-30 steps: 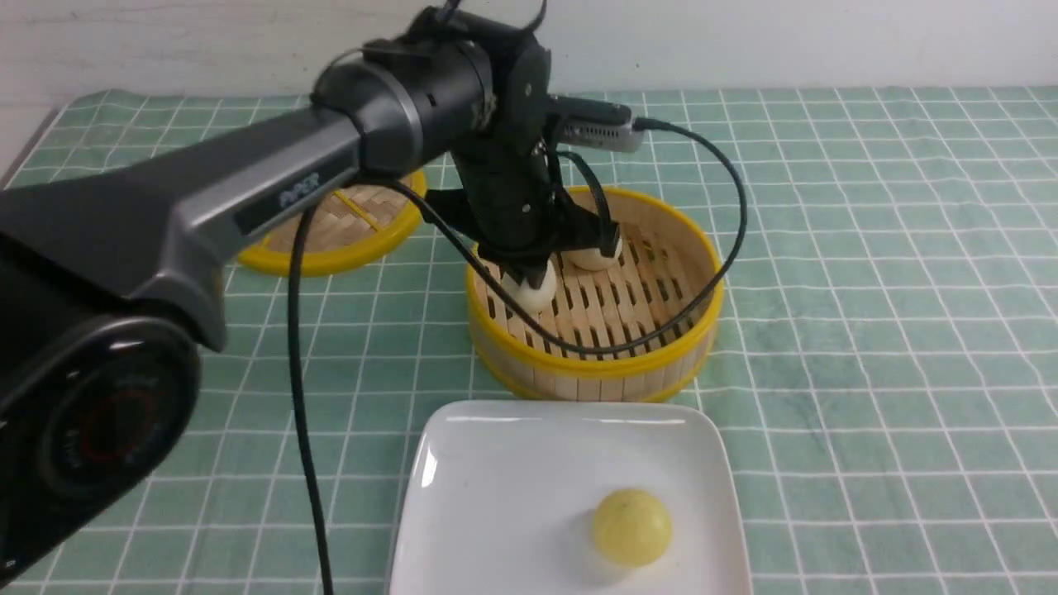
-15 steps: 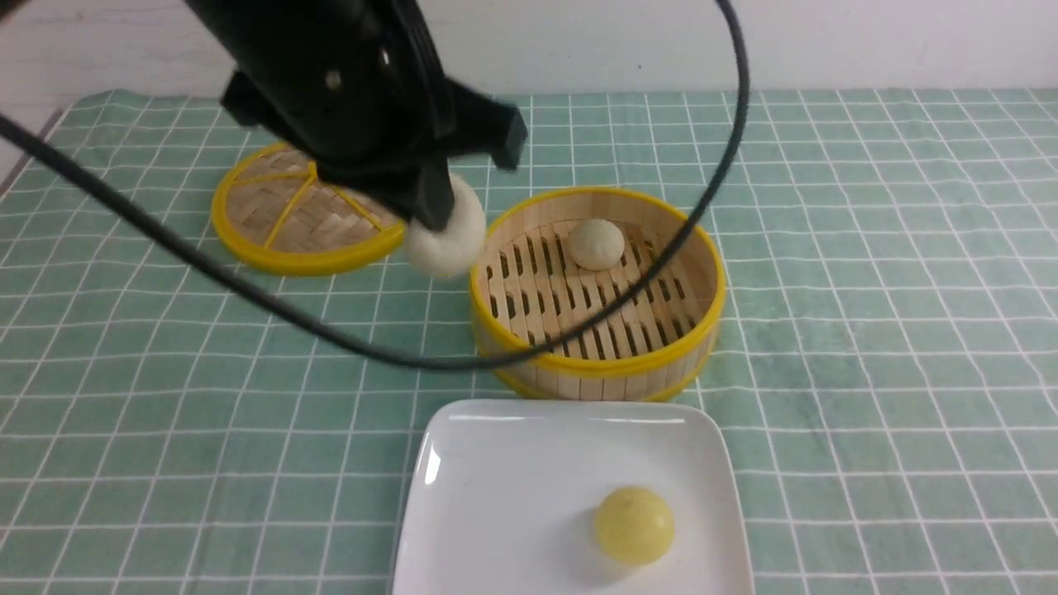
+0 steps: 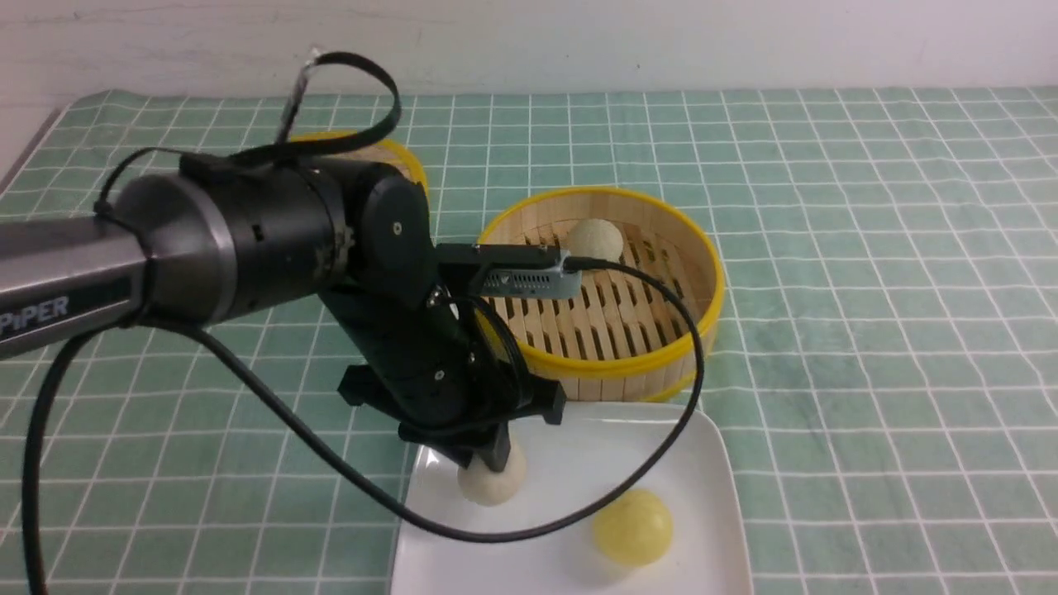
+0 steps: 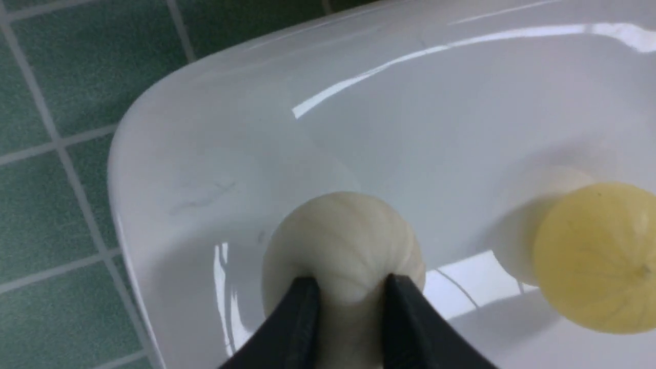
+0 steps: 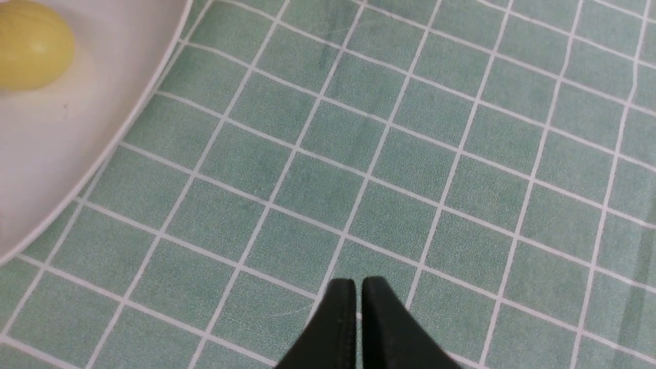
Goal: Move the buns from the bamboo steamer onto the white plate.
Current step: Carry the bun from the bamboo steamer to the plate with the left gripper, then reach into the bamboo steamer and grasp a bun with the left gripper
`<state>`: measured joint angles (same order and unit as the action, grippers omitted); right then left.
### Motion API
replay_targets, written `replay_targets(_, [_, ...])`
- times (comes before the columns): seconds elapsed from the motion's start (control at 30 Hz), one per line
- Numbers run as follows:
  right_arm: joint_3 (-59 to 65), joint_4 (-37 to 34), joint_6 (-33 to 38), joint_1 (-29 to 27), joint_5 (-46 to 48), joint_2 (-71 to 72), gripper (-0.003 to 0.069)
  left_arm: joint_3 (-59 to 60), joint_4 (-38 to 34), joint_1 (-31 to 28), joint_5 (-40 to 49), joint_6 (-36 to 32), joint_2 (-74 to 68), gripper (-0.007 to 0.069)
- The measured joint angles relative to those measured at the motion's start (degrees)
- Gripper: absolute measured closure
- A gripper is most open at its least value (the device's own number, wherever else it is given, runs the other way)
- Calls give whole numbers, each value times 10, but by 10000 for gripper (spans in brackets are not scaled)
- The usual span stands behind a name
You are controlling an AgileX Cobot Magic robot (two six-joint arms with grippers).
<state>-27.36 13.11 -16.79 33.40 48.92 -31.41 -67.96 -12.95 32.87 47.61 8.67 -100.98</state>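
Left claw [image 4: 349, 289] pinches a pleated bun [image 3: 493, 483] low over the white plate [image 3: 645, 438], toward its 10 o'clock side; whether the bun touches the glaze I cannot tell. Half a second ago that claw held it aloft by the 9 o'clock rim of the bamboo steamer [image 3: 653, 368]. Yellow bun [image 3: 633, 526] lies unmoved at the plate's 4 o'clock. Another pale bun [image 3: 594, 239] sits at the steamer's 12 o'clock. Right claw [image 5: 357, 294], pressed together, hangs over the bench's checked cloth [image 5: 410, 154].
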Motion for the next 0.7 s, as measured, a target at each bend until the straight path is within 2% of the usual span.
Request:
replay_targets(0.2, [0,0,0,0,-7,0,607,-22,-4,0,24,0,-12,269])
replay_targets(0.33, [0,-2,0,0,-19,0,603,-109,21,0,61,5,-8,248])
replay_targets(0.43, [0,-2,0,0,-22,0,599,-195,35,0,97,37,-15,310])
replay_targets(0.53, [0,-2,0,0,-25,0,594,-271,53,0,135,60,-45,453])
replay_targets(0.63, [0,-2,0,0,-27,0,592,-362,59,-1,186,60,-101,585])
replay_targets(0.7, [0,-2,0,0,-28,0,589,-431,55,-1,217,44,-152,615])
